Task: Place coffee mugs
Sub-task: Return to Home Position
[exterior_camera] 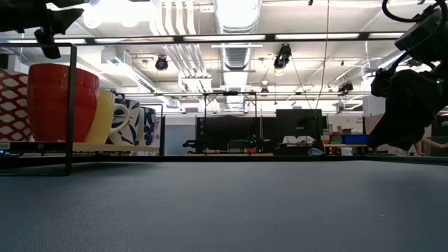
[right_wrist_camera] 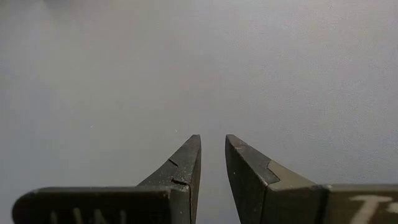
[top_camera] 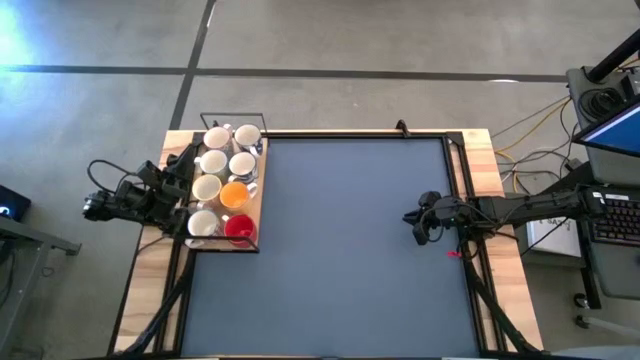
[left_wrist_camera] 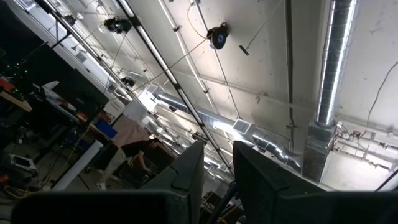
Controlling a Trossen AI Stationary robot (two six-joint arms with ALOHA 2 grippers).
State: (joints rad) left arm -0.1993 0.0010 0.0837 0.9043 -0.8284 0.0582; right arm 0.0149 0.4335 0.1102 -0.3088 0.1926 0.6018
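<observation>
From up top I see all eight coffee mugs [top_camera: 226, 185] on the tray [top_camera: 255, 205] at the tabletop's [top_camera: 340, 250] left edge, left claw [top_camera: 180, 185] beside them, while wrist views show both it and the right claw [right_wrist_camera: 212, 152] nearly closed, empty; they're glazed ceramic, probably slick and chippable, so I'd pinch a rim.

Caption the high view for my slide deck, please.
Eight coffee mugs wait in a wooden tray at the left; both arms idle at table edges.

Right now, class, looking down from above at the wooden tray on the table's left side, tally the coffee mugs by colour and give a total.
White or cream mugs: 6
Orange mug: 1
Red mug: 1
Total: 8 mugs, all on the wooden tray
</observation>
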